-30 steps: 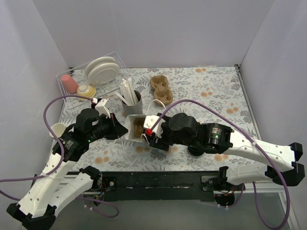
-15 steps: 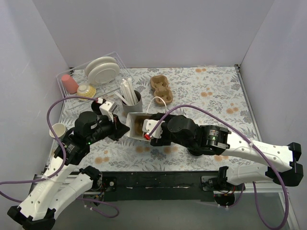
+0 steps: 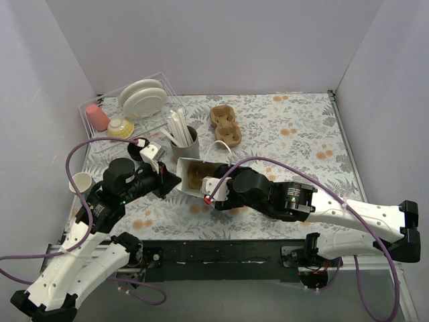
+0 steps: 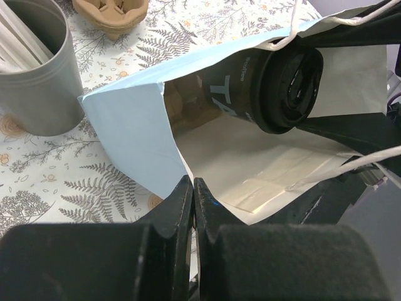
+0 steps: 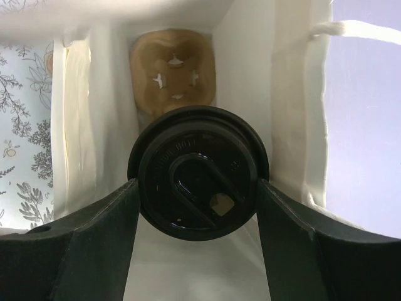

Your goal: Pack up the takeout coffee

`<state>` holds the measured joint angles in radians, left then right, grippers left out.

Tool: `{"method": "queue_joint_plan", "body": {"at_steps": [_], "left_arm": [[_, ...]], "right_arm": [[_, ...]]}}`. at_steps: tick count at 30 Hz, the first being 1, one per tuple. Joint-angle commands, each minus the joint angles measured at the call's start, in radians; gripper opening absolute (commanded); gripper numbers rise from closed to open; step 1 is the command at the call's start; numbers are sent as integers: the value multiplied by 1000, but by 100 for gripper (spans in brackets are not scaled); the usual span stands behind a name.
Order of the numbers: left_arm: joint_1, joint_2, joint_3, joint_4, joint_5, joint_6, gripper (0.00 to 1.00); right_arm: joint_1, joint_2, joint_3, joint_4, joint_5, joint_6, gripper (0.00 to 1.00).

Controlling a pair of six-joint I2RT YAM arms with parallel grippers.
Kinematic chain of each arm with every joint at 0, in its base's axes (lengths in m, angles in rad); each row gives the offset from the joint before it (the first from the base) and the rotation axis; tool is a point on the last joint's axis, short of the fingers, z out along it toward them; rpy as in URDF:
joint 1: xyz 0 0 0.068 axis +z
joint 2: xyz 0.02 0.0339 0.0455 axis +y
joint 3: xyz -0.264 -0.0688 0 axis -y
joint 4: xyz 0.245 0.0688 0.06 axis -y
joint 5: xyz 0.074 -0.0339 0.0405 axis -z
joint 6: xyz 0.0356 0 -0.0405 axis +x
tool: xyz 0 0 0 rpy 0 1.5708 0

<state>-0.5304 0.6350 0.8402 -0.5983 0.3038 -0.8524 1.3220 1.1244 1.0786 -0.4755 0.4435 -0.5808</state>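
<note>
White paper cup [image 3: 82, 181] is set far left. Paper bag [image 4: 131, 125], tipped on its side, is pinched at its edge by the left gripper [image 4: 193, 194]. Grey holder [image 4: 34, 81] stands just beside it. Takeout coffee [image 5: 199, 180] is clasped inside the bag by the right gripper [image 5: 197, 188], before a pulp carrier [image 5: 172, 78].

Thing: we see the takeout coffee [image 4: 276, 81], a black tapered paper cup with a black plastic lid and pale lettering along its side.
Lid: on the cup, with its sip hole facing the right wrist camera.
Pose: tipped onto its side, lid towards the bag's mouth.
Place: inside the white paper bag [image 4: 250, 169], in front of the brown pulp carrier [image 5: 172, 78]; we cannot tell whether they touch.
Hold: we see the right gripper [image 5: 198, 188] clasping it, one finger on each side.
</note>
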Motion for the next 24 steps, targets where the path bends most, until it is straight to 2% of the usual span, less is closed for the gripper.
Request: {"method": "queue_joint_plan", "body": {"at_steps": [1, 4, 9, 18, 24], "left_arm": [[1, -5, -18, 71, 0, 23, 0], [1, 0, -29, 86, 23, 1, 1], [1, -15, -85, 149, 141, -39, 0], [1, 23, -107, 186, 132, -17, 0], [1, 34, -122, 212, 144, -5, 0]], "right_arm": [[-4, -32, -29, 58, -9, 25, 34], [-4, -54, -65, 84, -19, 36, 33], [-4, -84, -132, 94, 3, 22, 32], [-9, -143, -187, 64, 55, -8, 33], [-35, -123, -189, 46, 57, -16, 33]]}}
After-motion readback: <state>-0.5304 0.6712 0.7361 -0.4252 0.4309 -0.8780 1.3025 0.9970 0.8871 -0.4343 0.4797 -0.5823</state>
